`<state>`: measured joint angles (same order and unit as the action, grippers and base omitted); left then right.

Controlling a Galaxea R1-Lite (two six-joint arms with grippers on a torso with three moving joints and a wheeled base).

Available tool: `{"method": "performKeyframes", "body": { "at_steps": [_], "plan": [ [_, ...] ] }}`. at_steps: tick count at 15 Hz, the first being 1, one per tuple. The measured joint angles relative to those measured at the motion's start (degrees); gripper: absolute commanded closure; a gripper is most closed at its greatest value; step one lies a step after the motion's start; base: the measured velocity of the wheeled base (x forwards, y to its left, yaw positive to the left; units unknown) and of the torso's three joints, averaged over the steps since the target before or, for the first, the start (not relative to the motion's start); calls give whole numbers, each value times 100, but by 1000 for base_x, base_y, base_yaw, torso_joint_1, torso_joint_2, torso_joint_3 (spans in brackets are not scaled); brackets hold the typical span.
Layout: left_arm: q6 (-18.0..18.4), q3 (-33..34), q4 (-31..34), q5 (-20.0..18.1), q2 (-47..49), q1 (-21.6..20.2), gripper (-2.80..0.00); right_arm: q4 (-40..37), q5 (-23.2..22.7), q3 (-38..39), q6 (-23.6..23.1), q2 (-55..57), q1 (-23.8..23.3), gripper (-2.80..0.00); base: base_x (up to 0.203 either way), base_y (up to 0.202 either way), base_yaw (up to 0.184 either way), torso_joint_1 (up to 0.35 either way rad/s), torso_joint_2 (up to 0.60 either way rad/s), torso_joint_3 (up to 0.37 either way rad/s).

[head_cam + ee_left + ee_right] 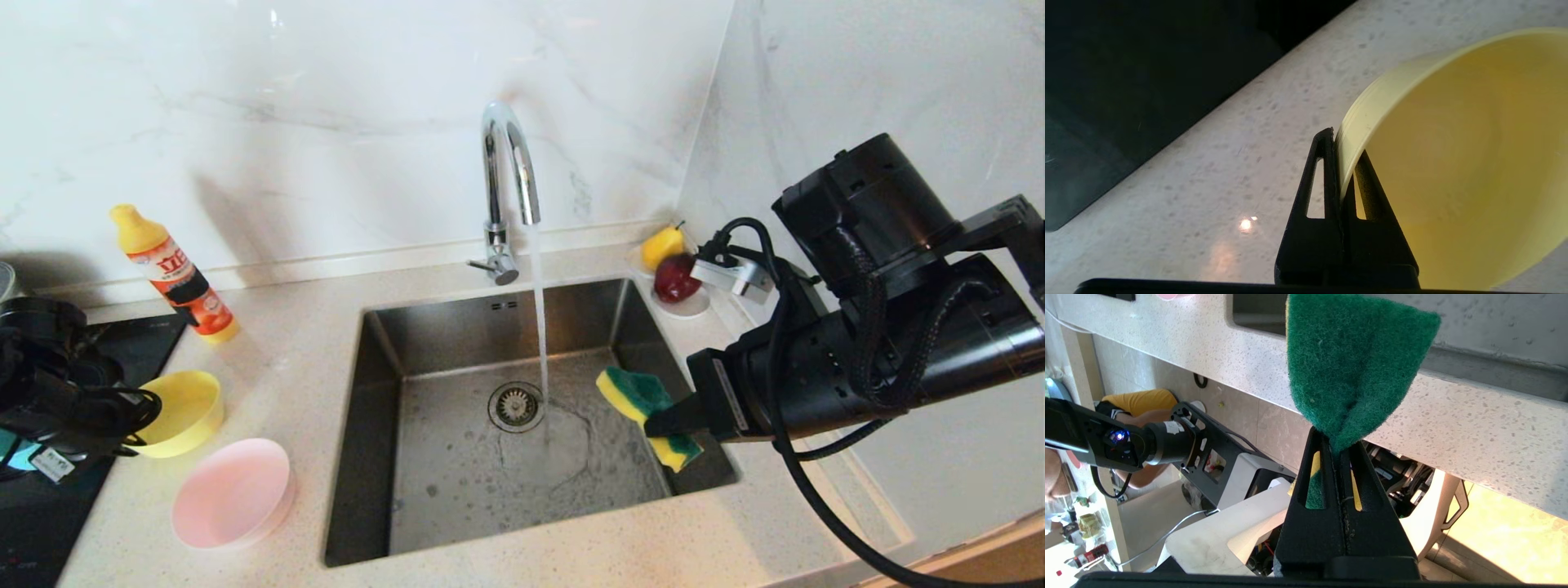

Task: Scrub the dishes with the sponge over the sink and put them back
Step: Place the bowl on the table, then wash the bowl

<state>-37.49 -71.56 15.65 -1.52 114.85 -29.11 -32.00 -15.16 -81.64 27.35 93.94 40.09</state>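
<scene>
Left gripper (1340, 163) at the left desk (269, 343) edge, fingers (1327, 171) pinched tight on the rim of the yellow bowl (181, 411), one finger outside the wall, the other inside; bowl tilted, beside the black cooktop (49, 506). Pink bowl (233, 492) just near of it on the desk, apart from the gripper. Right gripper (1336, 455) over the right side of the sink (457, 482), fingers closed hard on the sponge (649, 412), folding it, green face outward. Sponge held above the basin, right of the water stream (540, 327) falling from the faucet (508, 175) beside the drain (516, 405). Soap bottle (175, 278) far left; fruit (668, 265) on a saucer at the far right corner.
</scene>
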Motion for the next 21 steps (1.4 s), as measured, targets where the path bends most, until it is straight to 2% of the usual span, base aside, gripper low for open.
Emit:
{"method": "performKeyframes", "body": {
  "at_steps": [2,9,10,15,19,20,21],
  "plan": [
    [9,-133,-11,-248,28,-109,0,0,0,0,4,10,1,0,0,0,0,0,0,0],
    [12,-560,-4,-298,270,-159,0,2,-2,-27,2,71,17,0,0,0,0,0,0,0],
    [10,-589,-6,-294,305,-160,-280,0,-2,-30,2,77,17,0,0,0,0,0,0,0],
    [-20,-699,33,-302,320,-162,-280,2,3,-22,2,63,15,0,0,0,0,0,0,0],
    [-72,-737,147,-316,-235,-167,-280,2,5,-41,0,63,11,0,0,0,0,0,0,0],
    [-77,-746,202,-318,-449,-167,0,2,5,-50,2,69,12,0,0,0,0,0,0,0],
    [-67,-763,317,-317,-678,-167,0,2,5,-63,2,74,15,0,0,0,0,0,0,0]
  ]
}}
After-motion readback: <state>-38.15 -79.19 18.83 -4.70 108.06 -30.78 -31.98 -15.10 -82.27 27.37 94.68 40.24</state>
